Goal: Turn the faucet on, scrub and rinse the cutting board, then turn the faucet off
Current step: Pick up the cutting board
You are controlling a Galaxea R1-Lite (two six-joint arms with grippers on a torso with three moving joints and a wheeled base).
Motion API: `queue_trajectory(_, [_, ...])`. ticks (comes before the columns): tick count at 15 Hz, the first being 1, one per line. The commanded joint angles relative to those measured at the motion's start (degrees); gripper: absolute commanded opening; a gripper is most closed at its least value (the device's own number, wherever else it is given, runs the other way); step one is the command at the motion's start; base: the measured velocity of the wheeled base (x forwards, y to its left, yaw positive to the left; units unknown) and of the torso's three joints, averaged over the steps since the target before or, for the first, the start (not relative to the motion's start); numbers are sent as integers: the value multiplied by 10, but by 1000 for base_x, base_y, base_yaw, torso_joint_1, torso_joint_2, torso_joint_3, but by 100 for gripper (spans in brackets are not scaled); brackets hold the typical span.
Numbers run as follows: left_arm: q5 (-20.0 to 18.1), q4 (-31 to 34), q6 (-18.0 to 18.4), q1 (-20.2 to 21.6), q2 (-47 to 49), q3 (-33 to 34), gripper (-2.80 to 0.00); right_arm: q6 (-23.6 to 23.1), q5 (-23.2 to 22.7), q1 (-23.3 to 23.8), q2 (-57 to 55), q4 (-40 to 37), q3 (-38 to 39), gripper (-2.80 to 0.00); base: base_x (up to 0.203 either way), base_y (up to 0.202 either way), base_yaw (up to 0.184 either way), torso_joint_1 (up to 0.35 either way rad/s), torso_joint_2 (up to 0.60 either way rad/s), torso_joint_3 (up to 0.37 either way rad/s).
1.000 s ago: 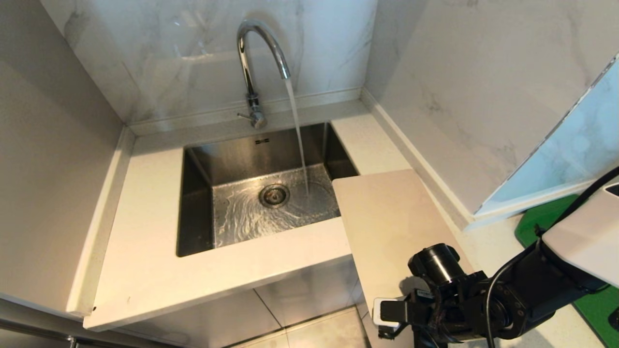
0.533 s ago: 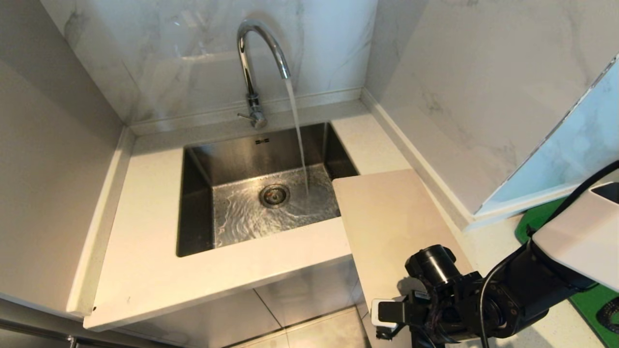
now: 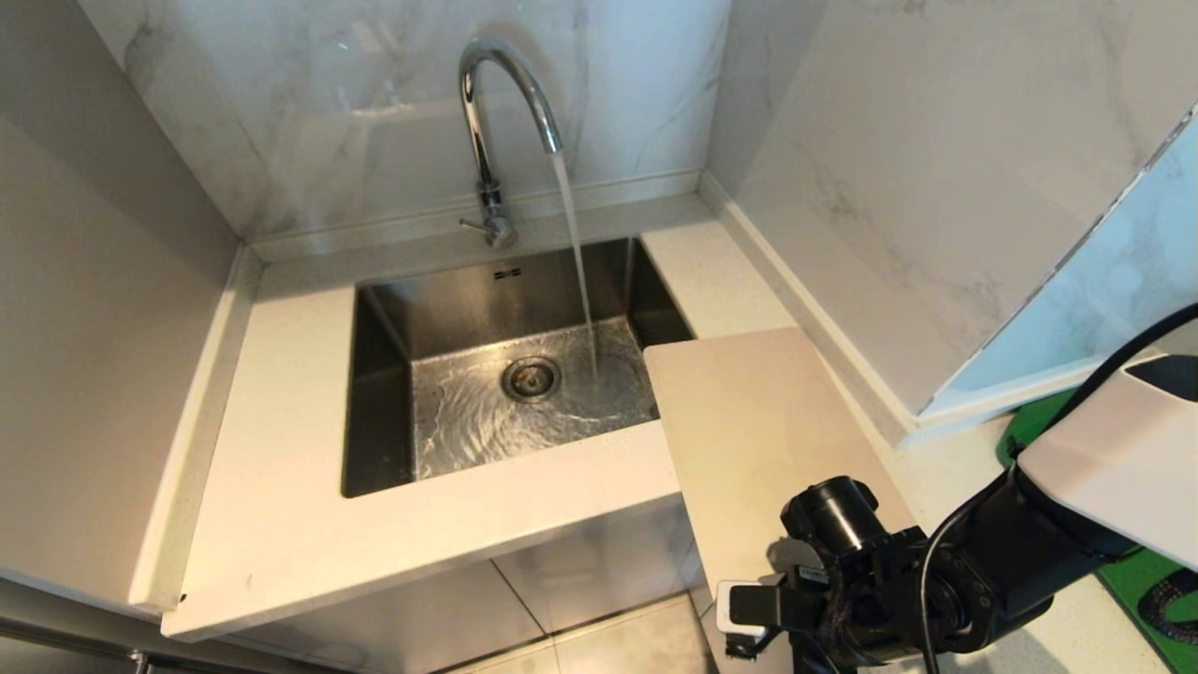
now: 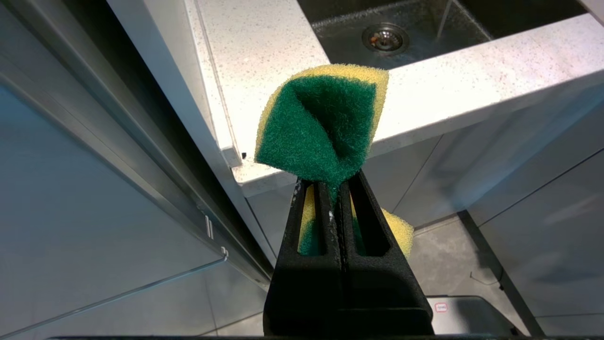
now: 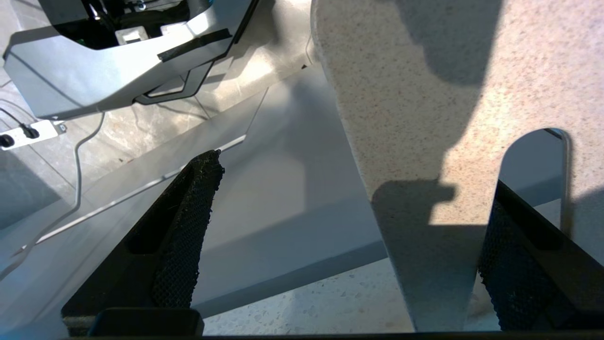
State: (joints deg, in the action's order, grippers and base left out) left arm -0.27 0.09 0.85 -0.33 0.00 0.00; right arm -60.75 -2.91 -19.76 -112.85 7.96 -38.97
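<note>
Off to the left, in front of the bench's [image 3: 281, 505] front left corner, the left claw [image 4: 339, 189] is held up above the bench top, its fingers pressed fully together on a green-and-yellow sponge [image 4: 321, 127] that is folded with the green scouring face inward. The steel sink [image 3: 379, 393] is set into the middle of the bench, its drain [image 3: 531, 378] near the centre of the basin, and rippled water covers the floor around it. At the back edge, behind the sink, stands the faucet [image 3: 487, 122], a shiny chrome gooseneck with a thin lever at its base; a steady stream of water [image 3: 576, 253] falls from the spout to the basin floor right of the drain. Nothing lies between the stream and the cutting board [image 3: 749, 440], which rests flat on the bench's right side: cream-beige, speckled, rounded corners, its far left corner reaching just over the sink's right rim and its near end sticking out past the front edge. There the right claw [image 5: 339, 226] stands wide open astride the board's near end, one finger outside the long edge, the other in the handle slot [image 5: 533, 174], neither closed on it. A green mat [image 3: 1142, 580] lies at the far right, partly behind the right arm.
</note>
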Motion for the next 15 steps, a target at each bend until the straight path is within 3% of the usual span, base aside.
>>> queue_trajectory(1, [-1,0,0,0,-2,0,-280,-3,0,0,-5,0,3,0,0,0,0,0,0,0])
queue_trajectory(15, [-2,-3,-1,0,-2,1,-280,-1,4,6,-31,1,-2,0,0,0,0,0,0,0])
